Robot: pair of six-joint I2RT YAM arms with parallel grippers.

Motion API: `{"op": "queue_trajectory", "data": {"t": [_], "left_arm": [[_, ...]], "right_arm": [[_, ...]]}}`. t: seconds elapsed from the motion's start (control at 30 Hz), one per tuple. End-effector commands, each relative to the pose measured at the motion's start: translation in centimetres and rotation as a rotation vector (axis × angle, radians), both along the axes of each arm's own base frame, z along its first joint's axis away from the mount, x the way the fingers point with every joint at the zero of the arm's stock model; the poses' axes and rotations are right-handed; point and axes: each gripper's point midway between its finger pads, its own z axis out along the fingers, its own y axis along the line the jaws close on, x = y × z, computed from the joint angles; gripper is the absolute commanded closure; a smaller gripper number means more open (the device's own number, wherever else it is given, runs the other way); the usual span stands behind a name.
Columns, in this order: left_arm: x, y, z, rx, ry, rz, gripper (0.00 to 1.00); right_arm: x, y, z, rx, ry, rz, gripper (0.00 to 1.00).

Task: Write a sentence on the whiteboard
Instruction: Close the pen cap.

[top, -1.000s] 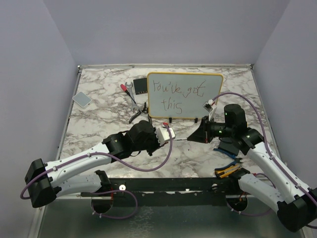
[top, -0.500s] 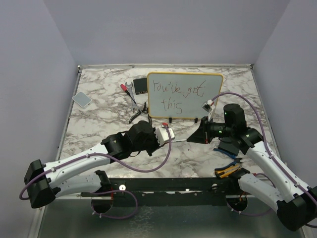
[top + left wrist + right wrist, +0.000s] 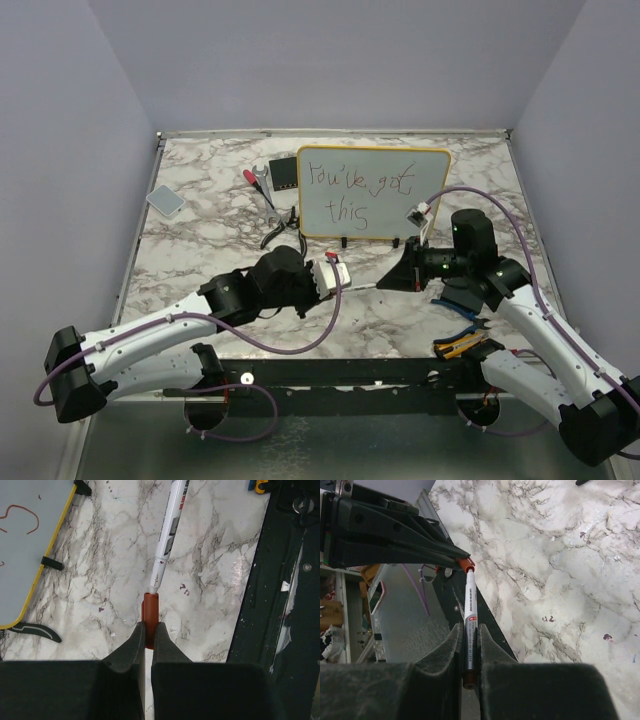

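From above, the whiteboard [image 3: 372, 193] stands at the far middle of the marble table [image 3: 200, 250], and the sentence [image 3: 355, 190] on it reads "You've got this" in two lines. In front of it the left pincer [image 3: 340, 272] and right pincer [image 3: 392, 281] face each other, but what they hold is too small to make out from there.

The wrist cameras show it. The left pincer is clamped on a red cap [image 3: 150, 607], with the nib of a white marker [image 3: 167, 535] meeting its mouth. The right pincer is clamped on that marker's barrel. Whether the nib is inside the cap I cannot tell.

Left of the board lie a small black box [image 3: 284, 173], a wrench [image 3: 262, 175] and, well apart, a grey pad [image 3: 165, 199]. Pliers [image 3: 462, 345] lie under the right arm, partly hidden by it.
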Motion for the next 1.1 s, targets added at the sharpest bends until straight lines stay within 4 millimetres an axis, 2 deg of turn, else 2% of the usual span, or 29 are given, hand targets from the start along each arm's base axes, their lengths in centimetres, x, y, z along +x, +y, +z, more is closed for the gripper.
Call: {"op": "queue_trajectory", "data": {"t": [0.0,0.37,0.5,0.9,1.07], "left_arm": [[-1.5,-0.1,0.4,-0.021,-0.004,-0.071,1.00],[-2.2,-0.2,1.2,-0.044,-0.030,-0.102,1.00],[-2.7,-0.2,1.9,-0.068,-0.034,-0.123,1.00],[-4.2,-1.0,3.2,-0.130,-0.015,-0.202,1.00],[-4.2,-1.4,3.1,-0.129,0.008,-0.197,1.00]], "right_arm": [[-0.9,0.2,1.4,0.044,-0.009,0.052,0.99],[-3.6,0.6,3.4,0.134,0.015,0.192,0.99],[-4.0,0.6,3.8,0.145,0.013,0.216,0.99],[-4.1,0.9,3.0,0.152,0.078,0.262,0.99],[-3.2,1.2,1.6,0.108,0.110,0.239,0.99]]}}
